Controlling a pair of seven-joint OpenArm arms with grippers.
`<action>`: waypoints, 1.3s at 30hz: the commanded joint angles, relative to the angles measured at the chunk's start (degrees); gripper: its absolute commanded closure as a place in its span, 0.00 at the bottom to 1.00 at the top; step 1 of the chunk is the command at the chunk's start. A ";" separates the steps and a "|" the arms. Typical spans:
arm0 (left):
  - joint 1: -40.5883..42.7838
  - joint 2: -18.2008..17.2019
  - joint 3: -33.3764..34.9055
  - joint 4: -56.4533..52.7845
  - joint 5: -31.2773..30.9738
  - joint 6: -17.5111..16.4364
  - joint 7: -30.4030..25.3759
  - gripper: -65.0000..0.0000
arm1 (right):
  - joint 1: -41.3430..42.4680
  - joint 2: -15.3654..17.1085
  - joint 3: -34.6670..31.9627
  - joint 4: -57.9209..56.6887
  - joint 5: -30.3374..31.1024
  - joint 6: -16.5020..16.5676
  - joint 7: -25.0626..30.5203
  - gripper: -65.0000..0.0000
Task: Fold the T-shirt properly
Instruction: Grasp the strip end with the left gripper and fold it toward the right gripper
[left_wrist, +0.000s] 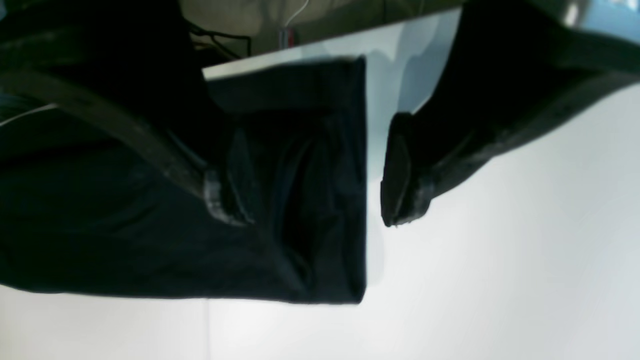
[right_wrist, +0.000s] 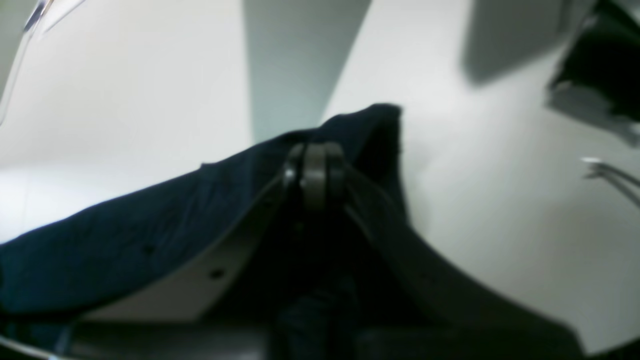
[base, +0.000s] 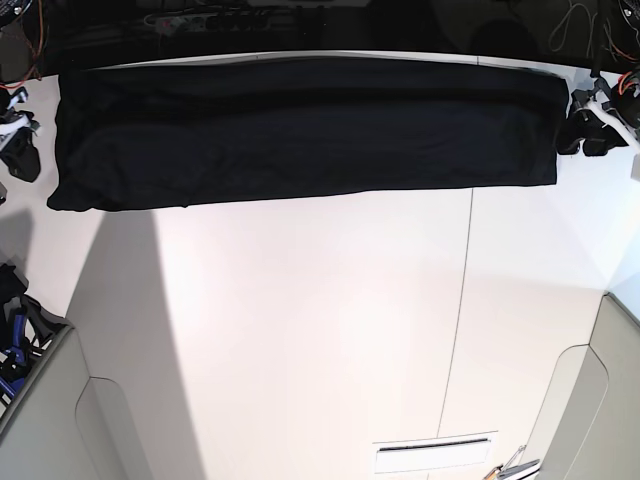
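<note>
Lengthwise, the black T-shirt (base: 310, 130) lies across the far part of the white table (base: 320, 330) as a long, narrow band. Left claw (left_wrist: 320, 210): fingers apart, near one short end of the garment. Right claw (right_wrist: 317, 155): fingers together, near the opposite end; whether fabric is pinched cannot be told. Lettering: none legible on the cloth; a pale rectangular outline (base: 434, 455) marks the near table edge.

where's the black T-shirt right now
In the base view, the T-shirt lies in a wide strip across the table's far part, between the left gripper and right gripper.
</note>
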 joint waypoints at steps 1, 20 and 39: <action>0.50 -0.68 -0.46 0.26 -0.61 -0.22 -1.92 0.36 | 0.13 0.87 -1.46 0.11 0.79 0.26 1.38 1.00; 1.22 0.59 0.90 -8.59 -7.23 -1.97 -4.87 0.36 | 1.09 0.92 -17.38 -18.01 -8.98 0.17 10.64 1.00; -0.22 0.57 12.31 -11.21 -3.17 -2.05 -9.70 0.57 | 1.62 1.05 -17.27 -17.86 -0.33 0.22 7.02 1.00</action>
